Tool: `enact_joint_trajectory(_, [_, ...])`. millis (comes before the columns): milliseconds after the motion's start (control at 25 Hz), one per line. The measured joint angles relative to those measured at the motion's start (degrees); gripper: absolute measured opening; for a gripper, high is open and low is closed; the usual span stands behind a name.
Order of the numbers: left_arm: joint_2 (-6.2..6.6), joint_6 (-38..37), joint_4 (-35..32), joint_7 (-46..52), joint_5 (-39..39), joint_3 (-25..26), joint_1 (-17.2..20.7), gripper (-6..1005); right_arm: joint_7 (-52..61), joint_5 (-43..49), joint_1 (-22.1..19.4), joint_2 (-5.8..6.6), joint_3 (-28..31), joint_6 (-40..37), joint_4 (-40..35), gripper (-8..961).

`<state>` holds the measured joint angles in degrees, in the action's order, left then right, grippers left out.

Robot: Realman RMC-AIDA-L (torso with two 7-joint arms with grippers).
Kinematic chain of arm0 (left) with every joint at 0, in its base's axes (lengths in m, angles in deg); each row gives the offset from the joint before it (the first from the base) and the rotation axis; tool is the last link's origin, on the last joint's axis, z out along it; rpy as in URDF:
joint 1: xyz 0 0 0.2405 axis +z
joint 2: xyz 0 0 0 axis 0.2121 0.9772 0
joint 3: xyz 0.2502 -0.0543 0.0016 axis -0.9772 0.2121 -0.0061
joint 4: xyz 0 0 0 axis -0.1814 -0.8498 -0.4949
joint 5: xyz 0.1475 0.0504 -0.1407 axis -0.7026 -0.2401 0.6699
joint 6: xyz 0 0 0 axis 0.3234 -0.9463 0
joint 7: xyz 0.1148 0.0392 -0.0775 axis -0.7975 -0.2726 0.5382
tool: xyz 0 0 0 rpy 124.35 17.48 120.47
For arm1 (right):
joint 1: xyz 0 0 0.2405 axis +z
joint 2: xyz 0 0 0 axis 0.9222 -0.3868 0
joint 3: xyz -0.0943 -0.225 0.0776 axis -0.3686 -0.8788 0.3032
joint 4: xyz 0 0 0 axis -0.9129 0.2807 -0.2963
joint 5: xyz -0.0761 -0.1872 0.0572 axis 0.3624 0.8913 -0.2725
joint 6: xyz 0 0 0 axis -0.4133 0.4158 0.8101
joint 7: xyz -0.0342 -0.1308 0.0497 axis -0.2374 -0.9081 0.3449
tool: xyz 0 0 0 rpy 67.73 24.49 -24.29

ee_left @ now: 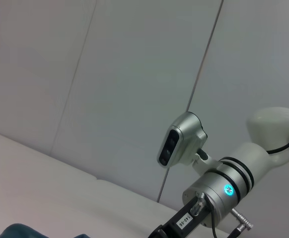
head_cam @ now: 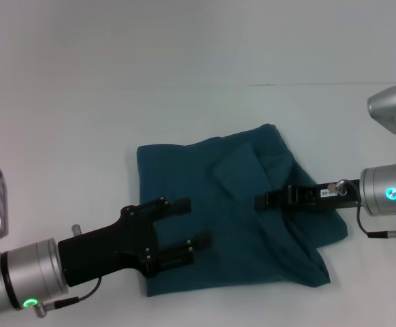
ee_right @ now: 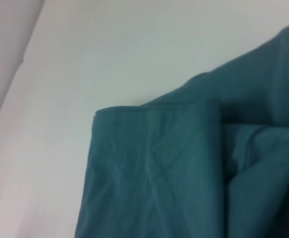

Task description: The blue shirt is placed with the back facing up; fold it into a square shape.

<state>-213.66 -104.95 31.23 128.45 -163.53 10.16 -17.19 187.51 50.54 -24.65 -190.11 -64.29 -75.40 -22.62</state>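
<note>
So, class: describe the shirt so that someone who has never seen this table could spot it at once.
On the white table, between the two black grippers, lies the blue shirt. It is the only cloth there: dark teal, partly folded into a rough square with uneven edges.

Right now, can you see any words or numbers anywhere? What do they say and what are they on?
White sticker on the right gripper, head view: there is print, but too small to read.
The same sticker in the left wrist view: looks like "140-85", too blurred to be sure.
Blue shirt: no words or numbers.
Left gripper: no words or numbers.
</note>
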Motion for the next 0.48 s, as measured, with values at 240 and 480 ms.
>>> enact_joint_trajectory(240, [0.0,0.07,0.0,0.0,-0.06,0.0,-0.01,765,-2.41,-2.14,-0.03,-0.22,0.17,-0.15,-0.36,230])
enact_joint_trajectory(480, [0.0,0.1,0.0,0.18,0.04,0.1,0.0,765,-4.74,-4.27,-0.04,-0.04,0.21,-0.16,-0.97,150])
